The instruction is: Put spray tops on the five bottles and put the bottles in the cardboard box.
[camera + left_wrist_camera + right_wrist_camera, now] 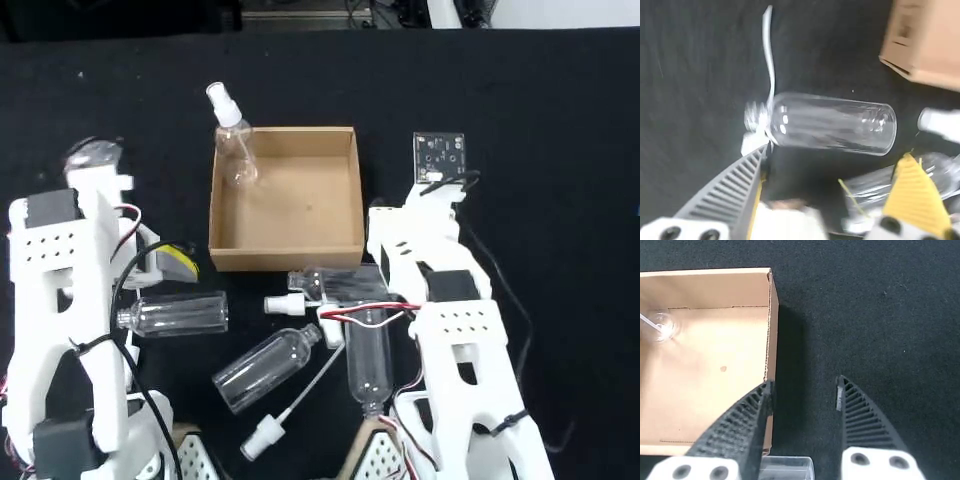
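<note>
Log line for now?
cardboard box: one spray-topped bottle inside | left tool: open, near lying bottle | right tool: open, at box edge

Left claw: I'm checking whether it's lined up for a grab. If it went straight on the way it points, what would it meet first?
Most likely the clear bottle lying on its side, crosswise ahead of the open left claw. How far off it is, the wrist view doesn't settle.

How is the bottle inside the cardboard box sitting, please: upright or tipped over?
Upright: the bottle stands in a far corner of the cardboard box, with its spray top uppermost.
</note>
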Available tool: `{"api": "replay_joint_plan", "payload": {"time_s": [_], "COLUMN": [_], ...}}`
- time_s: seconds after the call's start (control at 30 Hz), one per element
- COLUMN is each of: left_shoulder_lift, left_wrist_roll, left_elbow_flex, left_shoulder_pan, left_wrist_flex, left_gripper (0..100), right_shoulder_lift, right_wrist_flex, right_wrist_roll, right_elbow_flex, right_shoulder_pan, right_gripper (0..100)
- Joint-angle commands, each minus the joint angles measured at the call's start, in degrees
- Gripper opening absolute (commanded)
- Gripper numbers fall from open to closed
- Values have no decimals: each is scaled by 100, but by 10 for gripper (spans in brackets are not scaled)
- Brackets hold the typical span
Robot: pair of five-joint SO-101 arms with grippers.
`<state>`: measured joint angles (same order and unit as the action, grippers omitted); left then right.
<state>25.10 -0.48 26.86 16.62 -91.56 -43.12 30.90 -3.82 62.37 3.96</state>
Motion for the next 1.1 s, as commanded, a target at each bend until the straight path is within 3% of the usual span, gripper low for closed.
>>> {"api": "replay_joint_plan", "payload": {"time_s": [0.0, 0.1, 0.27, 0.57, 0.83, 1.07], "left_shoulder_lift": [123, 62, 105, 53, 123, 62], "left_wrist_roll": [2813, 3613, 4176, 4193, 4202, 4176], "left_elbow_flex": [180, 514, 1086, 1499, 2589, 2624], "left_shoulder_pan": [-242, -505, -831, -840, -831, -831], "left_wrist_flex": [325, 369, 545, 589, 2242, 2215], "left_gripper": [361, 364, 365, 365, 362, 361], "right_shoulder_lift": [-207, -207, -207, -207, -207, -207], "right_wrist_flex": [-167, -167, -167, -167, -167, -167], "right_wrist_roll": [9, 9, 9, 9, 9, 9], "right_elbow_flex": [-22, -22, -22, -22, -22, -22], "right_shoulder_pan": [-62, -62, -62, -62, -62, -62], "right_gripper": [177, 177, 177, 177, 177, 177]}}
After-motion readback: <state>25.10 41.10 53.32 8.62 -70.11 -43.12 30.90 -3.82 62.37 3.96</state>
